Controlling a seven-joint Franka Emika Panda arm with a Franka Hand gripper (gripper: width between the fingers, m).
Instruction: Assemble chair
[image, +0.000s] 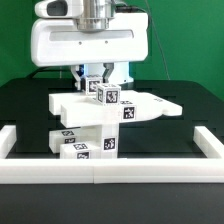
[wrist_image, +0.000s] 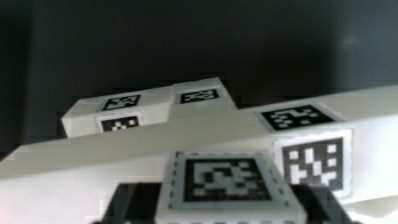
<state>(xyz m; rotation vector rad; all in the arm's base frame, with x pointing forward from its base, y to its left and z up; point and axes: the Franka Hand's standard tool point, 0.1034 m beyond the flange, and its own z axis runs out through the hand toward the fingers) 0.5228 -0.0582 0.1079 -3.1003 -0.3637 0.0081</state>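
The chair parts are matte white blocks with black-and-white tags. A wide flat panel (image: 120, 106) sits on a stack of blocks (image: 85, 143) in the middle of the black table. My gripper (image: 101, 82) hangs right above it, shut on a small tagged cube (image: 108, 95) that rests on or just over the panel. In the wrist view the cube (wrist_image: 226, 180) fills the space between my dark fingers (wrist_image: 134, 202), with the panel (wrist_image: 338, 130) and a lower tagged block (wrist_image: 151, 108) behind it.
A long white border rail (image: 100, 172) runs along the front of the table, with side rails at the exterior view's left (image: 8, 140) and right (image: 205, 142). A green wall stands behind.
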